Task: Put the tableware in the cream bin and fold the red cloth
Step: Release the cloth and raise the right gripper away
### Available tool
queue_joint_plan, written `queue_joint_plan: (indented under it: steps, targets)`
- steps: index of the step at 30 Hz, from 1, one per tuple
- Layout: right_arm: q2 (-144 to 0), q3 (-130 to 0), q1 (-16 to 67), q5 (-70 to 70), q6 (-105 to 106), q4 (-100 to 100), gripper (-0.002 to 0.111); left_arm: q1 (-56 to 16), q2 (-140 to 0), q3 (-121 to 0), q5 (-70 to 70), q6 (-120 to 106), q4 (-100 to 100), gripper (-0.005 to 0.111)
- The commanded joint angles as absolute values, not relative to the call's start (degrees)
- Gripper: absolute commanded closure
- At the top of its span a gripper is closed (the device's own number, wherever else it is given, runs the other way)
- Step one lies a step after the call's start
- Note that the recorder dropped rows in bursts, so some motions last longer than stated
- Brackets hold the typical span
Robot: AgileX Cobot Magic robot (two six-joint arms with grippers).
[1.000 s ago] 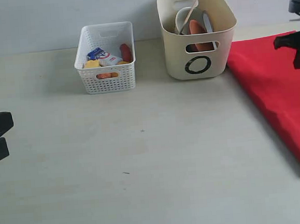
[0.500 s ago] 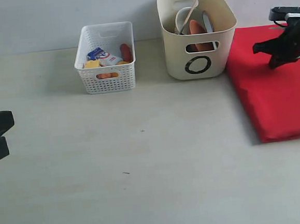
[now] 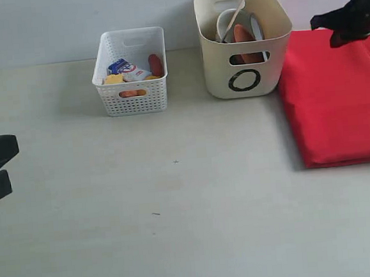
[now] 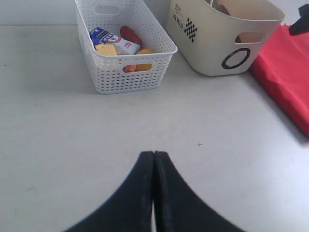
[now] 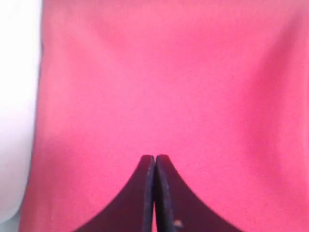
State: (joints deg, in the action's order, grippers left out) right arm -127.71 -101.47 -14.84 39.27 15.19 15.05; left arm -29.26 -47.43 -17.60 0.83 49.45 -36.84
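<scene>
The red cloth (image 3: 339, 97) lies folded and flat at the right edge of the worktop (image 3: 179, 229), its left side just beside the cream bin (image 3: 216, 65). The bin stands at the worktop's far edge. Inside it I see the pale bowl (image 3: 227, 21), the brown clay plate (image 3: 244, 41) leaning on edge, and a chopstick (image 3: 240, 4) poking up past the rim.

My right gripper (image 3: 317, 22) hangs over the far part of the cloth. The arm comes in from the far right corner and the fingertips point toward the bin. The jaws are pressed together with nothing between them.

My left gripper (image 4: 153, 155) hangs high near the left edge, jaws also closed on nothing. It points across bare worktop toward the white basket (image 3: 132, 99) of food, which stands left of the bin.
</scene>
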Motion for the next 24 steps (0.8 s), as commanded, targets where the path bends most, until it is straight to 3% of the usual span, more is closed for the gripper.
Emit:
queue_joint_plan:
  steps: [1, 8, 16, 24]
  targets:
    - [-121.03, -98.77, -14.98, 38.07, 16.64, 15.61, 0.108, -29.08, -47.16, -17.35, 0.0, 49.49, -38.44, 0.107]
    - [-105.0, -80.14, -14.98, 22.71, 16.5, 20.83, 0.108, -29.08, -44.44, -14.18, -9.66, 47.86, -40.32, 0.107]
    - [-79.89, -56.73, -14.64, 4.7, 16.44, 23.31, 0.108, -29.08, -21.18, -9.61, -5.15, 49.93, -39.96, 0.107]
    - [-67.54, -39.44, -3.83, -10.56, 15.14, 25.34, 0.108, -29.08, -5.19, -6.44, -4.51, 50.95, -44.59, 0.107]
